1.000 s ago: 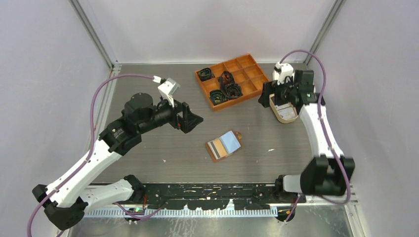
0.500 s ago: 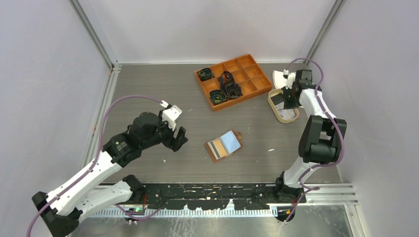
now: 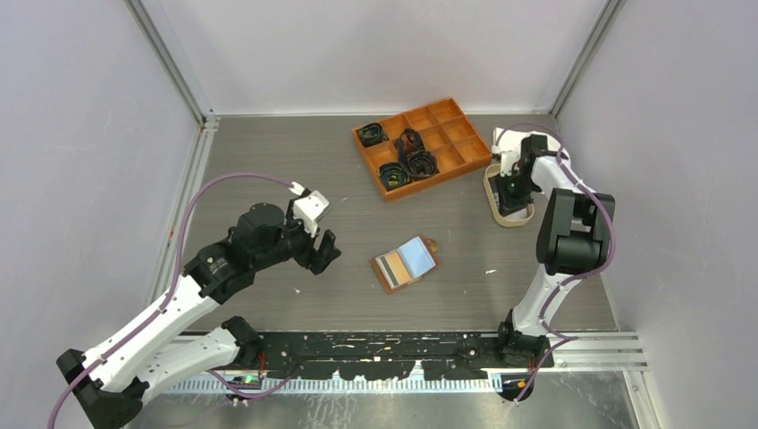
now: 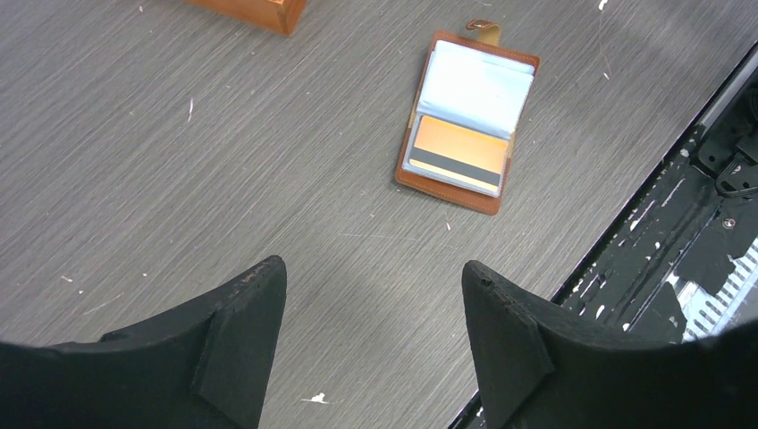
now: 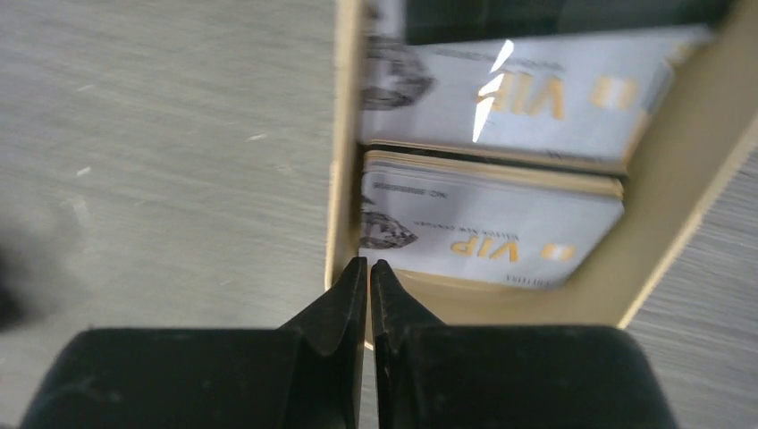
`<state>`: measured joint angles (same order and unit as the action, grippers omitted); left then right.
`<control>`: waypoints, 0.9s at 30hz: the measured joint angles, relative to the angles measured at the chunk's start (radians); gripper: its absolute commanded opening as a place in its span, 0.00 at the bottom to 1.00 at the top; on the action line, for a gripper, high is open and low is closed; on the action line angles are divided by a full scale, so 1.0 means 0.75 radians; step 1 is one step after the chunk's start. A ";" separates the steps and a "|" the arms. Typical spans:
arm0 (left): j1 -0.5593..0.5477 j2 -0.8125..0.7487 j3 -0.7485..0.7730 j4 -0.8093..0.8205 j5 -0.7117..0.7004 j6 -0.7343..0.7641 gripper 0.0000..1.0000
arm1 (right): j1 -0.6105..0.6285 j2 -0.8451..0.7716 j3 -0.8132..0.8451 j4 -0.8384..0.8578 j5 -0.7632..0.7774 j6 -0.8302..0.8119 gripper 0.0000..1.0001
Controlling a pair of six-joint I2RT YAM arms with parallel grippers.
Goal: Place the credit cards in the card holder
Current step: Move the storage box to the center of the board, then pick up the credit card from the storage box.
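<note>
The brown card holder [image 3: 405, 263] [image 4: 467, 121] lies open mid-table, an orange card with a black stripe [image 4: 456, 156] in its near half. Pale VIP credit cards [image 5: 487, 223] lie stacked in the beige tray [image 3: 511, 220] [image 5: 344, 134] at the right. My right gripper [image 3: 511, 188] [image 5: 367, 262] points down into that tray, its jaws shut tip to tip at the tray's rim, just short of the nearest card, with no card between them. My left gripper [image 3: 324, 255] [image 4: 371, 273] hovers open over bare table, left of the holder.
An orange compartment box [image 3: 451, 134] [image 4: 259, 11] with several black coiled items stands at the back centre, close to the tray. The black rail [image 3: 393, 344] runs along the near table edge. Walls close in on both sides.
My right gripper has swung down into the beige tray and shut from wide open. The left arm drew back and lower to the left of the holder, jaws slightly narrower.
</note>
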<state>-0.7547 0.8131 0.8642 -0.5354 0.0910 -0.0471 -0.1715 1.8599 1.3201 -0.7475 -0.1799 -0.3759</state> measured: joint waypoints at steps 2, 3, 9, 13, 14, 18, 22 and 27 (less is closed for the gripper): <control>0.004 0.001 0.000 -0.001 0.000 0.001 0.72 | 0.039 0.003 0.006 -0.045 -0.067 -0.022 0.12; 0.006 0.001 0.000 0.000 0.000 0.001 0.72 | 0.070 0.011 0.015 -0.072 -0.104 -0.026 0.12; 0.025 0.002 0.000 -0.001 0.000 0.002 0.72 | 0.260 0.072 0.047 -0.112 -0.348 0.045 0.13; 0.050 0.006 0.000 0.000 0.001 0.004 0.71 | 0.311 0.086 0.061 -0.131 -0.468 0.076 0.19; 0.054 0.008 0.000 0.000 0.000 0.004 0.71 | 0.310 0.083 0.061 -0.137 -0.479 0.075 0.24; 0.080 0.015 0.000 0.000 0.001 0.004 0.71 | 0.272 0.030 0.044 -0.132 -0.498 0.045 0.44; 0.091 0.016 0.000 0.000 0.001 0.004 0.71 | 0.218 -0.050 0.031 -0.112 -0.488 0.031 0.45; 0.092 0.022 0.000 0.001 0.010 0.004 0.71 | 0.163 -0.012 0.038 -0.101 -0.433 0.025 0.51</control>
<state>-0.6857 0.8295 0.8642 -0.5350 0.0982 -0.0441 -0.0490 1.8507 1.3483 -0.8234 -0.5049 -0.3569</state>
